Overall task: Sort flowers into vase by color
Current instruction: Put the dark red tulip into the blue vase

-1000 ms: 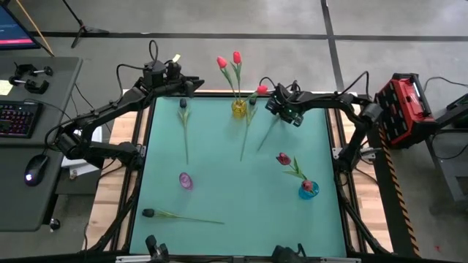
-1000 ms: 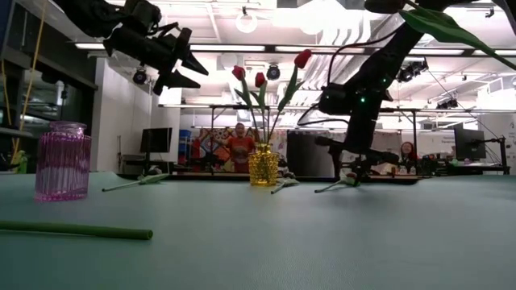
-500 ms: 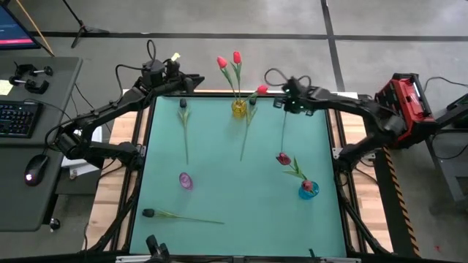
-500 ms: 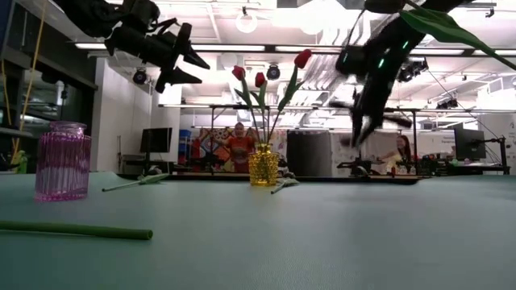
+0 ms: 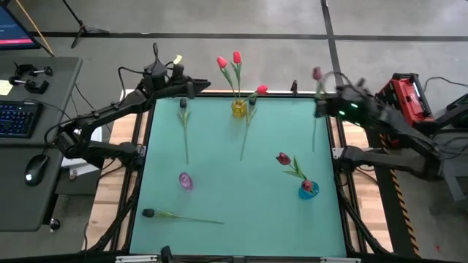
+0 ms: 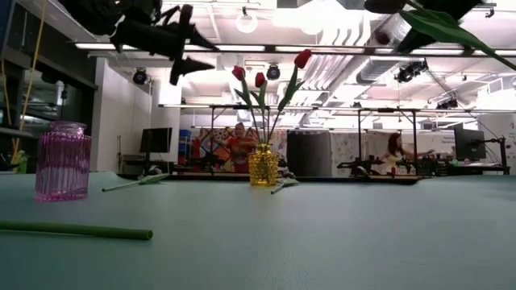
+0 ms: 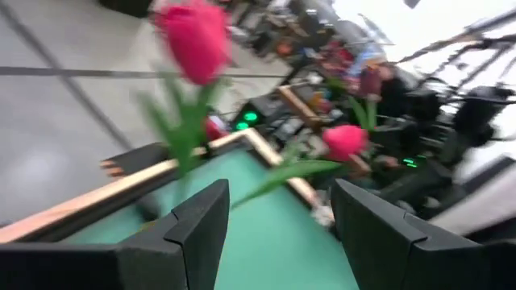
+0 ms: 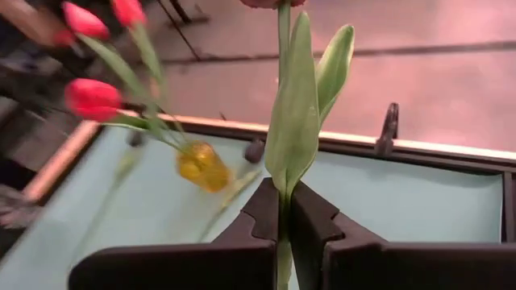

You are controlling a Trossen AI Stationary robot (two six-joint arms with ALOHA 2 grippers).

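Sorting partly done: three red tulips (image 5: 235,62) stand in the yellow vase (image 5: 239,108). Right gripper (image 5: 322,109), jaws clamping a dark tulip (image 5: 316,74), is right of it; left gripper (image 5: 191,88), jaws wide, left. Several lie on the desk (image 5: 219,183).

I'm working in a robotics lab, a big open industrial hall. Across the low view I see exposed ceiling ducts and strip lights (image 6: 339,50), with metal frame rigs (image 6: 379,137) and people (image 6: 240,145) standing at the back. From above, the green table (image 5: 219,190) sits on bare concrete floor (image 5: 365,18), in a frame carrying two dark arms. At the left edge of the high view there's an operator desk (image 5: 40,95) with a keyboard (image 5: 16,118) and mouse (image 5: 34,169); a red case (image 5: 406,106) sits at right.
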